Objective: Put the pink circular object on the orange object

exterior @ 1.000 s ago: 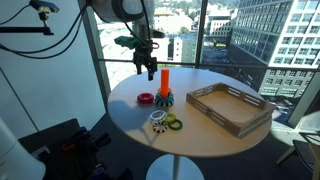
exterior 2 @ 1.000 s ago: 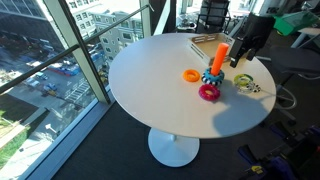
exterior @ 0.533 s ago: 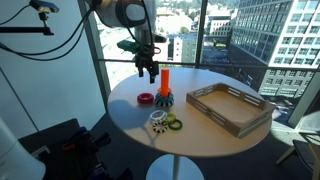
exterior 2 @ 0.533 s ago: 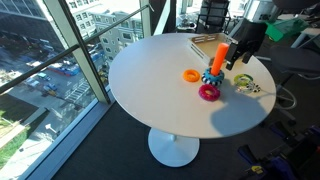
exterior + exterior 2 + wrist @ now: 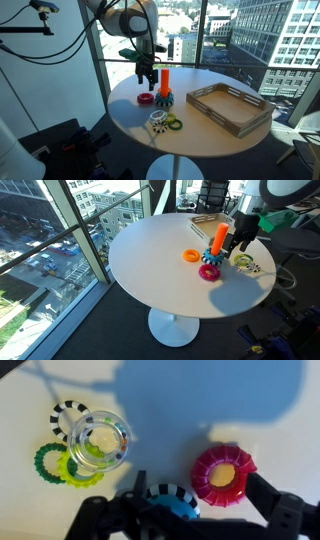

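The pink ring (image 5: 147, 98) lies flat on the round white table next to the orange peg (image 5: 165, 81), which stands upright on its dark toothed base. Both exterior views show them, with the ring (image 5: 209, 272) in front of the peg (image 5: 219, 238) in one of them. My gripper (image 5: 146, 80) hangs open just above the ring, close beside the peg, and it also shows in an exterior view (image 5: 237, 248). In the wrist view the pink ring (image 5: 223, 473) lies between my open fingers (image 5: 195, 478), close to the right one. The peg's striped base (image 5: 172, 503) sits at the bottom edge.
A cluster of clear, green and striped rings (image 5: 90, 445) lies nearby, also visible in an exterior view (image 5: 161, 122). A flat orange ring (image 5: 190, 255) lies beside the peg. A tan open tray (image 5: 232, 108) stands on the table's far side. Tall windows surround the table.
My gripper has come down beside the orange peg, closer to the pink ring. The ring and the other objects have not moved.
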Available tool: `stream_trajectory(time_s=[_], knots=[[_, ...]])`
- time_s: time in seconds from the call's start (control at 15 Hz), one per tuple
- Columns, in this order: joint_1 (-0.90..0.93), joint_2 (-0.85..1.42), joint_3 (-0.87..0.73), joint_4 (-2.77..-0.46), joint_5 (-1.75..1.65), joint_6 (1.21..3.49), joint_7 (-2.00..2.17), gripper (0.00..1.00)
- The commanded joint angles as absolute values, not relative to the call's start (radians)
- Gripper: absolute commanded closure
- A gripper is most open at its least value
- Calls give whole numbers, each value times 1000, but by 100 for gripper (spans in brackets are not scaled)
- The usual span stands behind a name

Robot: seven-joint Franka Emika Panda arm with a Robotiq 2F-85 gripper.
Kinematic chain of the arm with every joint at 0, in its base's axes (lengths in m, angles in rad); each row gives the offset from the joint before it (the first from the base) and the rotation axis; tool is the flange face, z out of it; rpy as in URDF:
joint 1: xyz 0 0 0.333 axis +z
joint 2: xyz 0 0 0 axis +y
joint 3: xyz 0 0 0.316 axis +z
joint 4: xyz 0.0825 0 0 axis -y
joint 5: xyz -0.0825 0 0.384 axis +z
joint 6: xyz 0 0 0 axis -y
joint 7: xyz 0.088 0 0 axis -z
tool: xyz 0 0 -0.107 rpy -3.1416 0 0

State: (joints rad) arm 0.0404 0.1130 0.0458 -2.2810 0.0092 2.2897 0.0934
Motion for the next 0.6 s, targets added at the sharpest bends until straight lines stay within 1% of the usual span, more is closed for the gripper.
stream_trajectory(time_s=[0.0, 0.53], knots=[[43, 165, 41, -2265, 10, 2336, 102, 0], [52, 257, 42, -2261, 12, 2453, 111, 0]])
